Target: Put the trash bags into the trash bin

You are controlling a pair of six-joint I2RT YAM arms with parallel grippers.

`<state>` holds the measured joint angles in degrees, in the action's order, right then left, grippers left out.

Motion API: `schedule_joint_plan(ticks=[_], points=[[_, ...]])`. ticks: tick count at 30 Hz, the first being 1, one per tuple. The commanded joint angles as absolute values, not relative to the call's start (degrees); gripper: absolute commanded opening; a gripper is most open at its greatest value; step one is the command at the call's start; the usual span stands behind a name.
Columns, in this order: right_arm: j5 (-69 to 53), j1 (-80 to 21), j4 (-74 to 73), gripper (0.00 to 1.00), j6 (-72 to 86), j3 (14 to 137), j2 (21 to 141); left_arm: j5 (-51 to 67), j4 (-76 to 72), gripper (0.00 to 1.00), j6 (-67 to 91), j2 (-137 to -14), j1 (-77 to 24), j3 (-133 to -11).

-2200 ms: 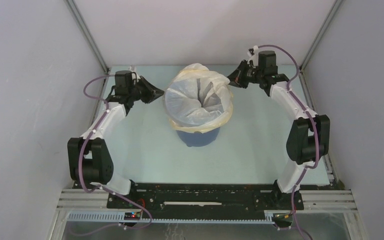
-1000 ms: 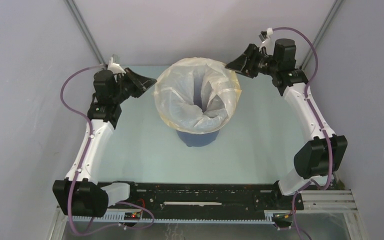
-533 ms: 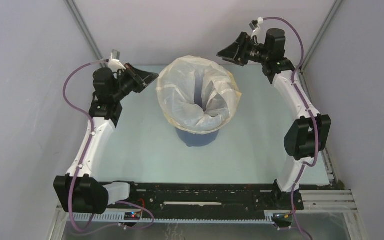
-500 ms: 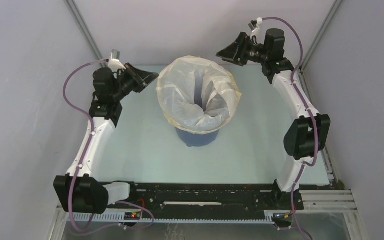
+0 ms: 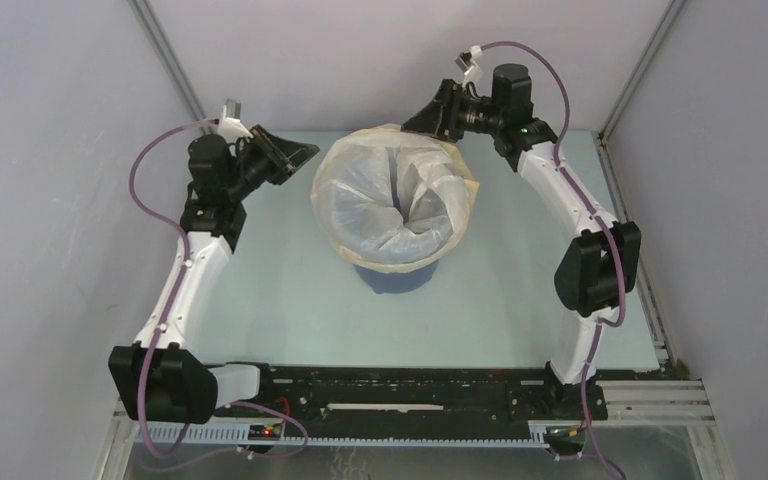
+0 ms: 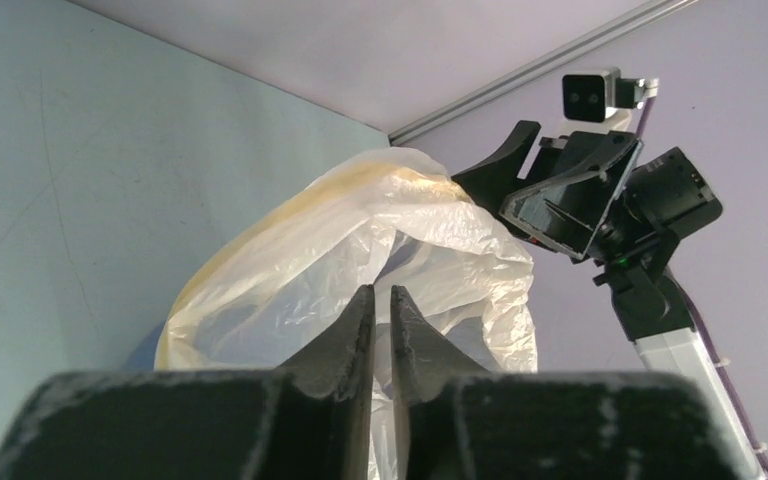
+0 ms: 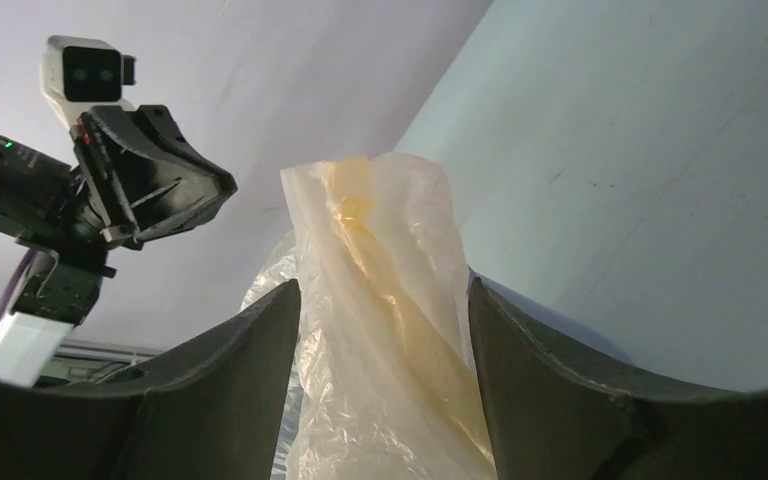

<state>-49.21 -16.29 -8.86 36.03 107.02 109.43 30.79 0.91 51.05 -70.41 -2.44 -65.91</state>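
Note:
The translucent white trash bag (image 5: 390,205), with a pale yellow band at its rim, is draped open over the blue trash bin (image 5: 396,280) in the middle of the table. My left gripper (image 5: 308,151) hovers just off the bag's left rim. Its jaws stand a narrow slit apart with nothing between them (image 6: 377,292), and the bag (image 6: 360,240) lies beyond. My right gripper (image 5: 412,122) is at the far rim. Its jaws (image 7: 383,290) are wide open, with an upright fold of the bag's yellow-banded rim (image 7: 380,230) standing between them.
The pale table (image 5: 260,290) is walled by grey panels on three sides, with aluminium posts in the back corners. Both arm bases sit on the black rail (image 5: 400,395) at the near edge. Each wrist view shows the other gripper across the bag.
My right gripper swung left, from the right of the rim to the bag's far rim. The left gripper rose and its jaws parted slightly. The bag's mouth has spread wider.

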Motion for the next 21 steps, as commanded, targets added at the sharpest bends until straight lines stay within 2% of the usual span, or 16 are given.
schedule_joint_plan(ticks=[1, 3, 5, 6, 7, 12, 14, 19, 20, 21], points=[[-46.9, -16.2, -11.6, 0.72, 29.7, 108.5, 108.1, 30.7, 1.9, 0.25, 49.7, -71.4, -2.0, -69.6], [-46.8, -15.9, -12.3, 0.66, 29.8, 107.6, 107.8, 30.4, 4.2, 0.41, 48.6, -73.1, -1.9, -70.2], [-47.3, -15.7, -12.0, 0.55, 30.1, 106.9, 107.8, 31.1, 7.0, 0.51, 48.2, -75.6, -1.9, -71.4], [-47.4, -15.7, -12.2, 0.53, 30.0, 106.8, 107.8, 31.5, 8.2, 0.56, 48.3, -76.8, -1.9, -71.9], [-47.1, -15.6, -12.5, 0.53, 29.7, 106.8, 107.7, 32.0, 8.9, 0.59, 48.5, -77.5, -1.9, -71.9], [-46.5, -16.4, -14.4, 0.71, 24.1, 106.3, 106.8, 29.2, 10.8, 0.73, 46.1, -74.8, -1.9, -69.1], [-46.4, -17.0, -16.0, 0.73, 20.8, 106.1, 106.4, 28.0, 12.7, 0.77, 44.4, -73.7, -1.9, -68.3], [-41.2, -19.2, -23.2, 0.76, 10.9, 106.5, 105.2, 28.8, 14.4, 0.76, 44.1, -73.6, -1.8, -66.9], [-40.0, -19.2, -23.9, 0.74, 10.5, 106.5, 105.0, 28.9, 14.4, 0.75, 44.3, -73.7, -1.8, -66.7], [-39.4, -19.1, -23.9, 0.68, 11.3, 106.4, 105.0, 29.0, 14.4, 0.73, 44.4, -73.8, -1.9, -66.7]])
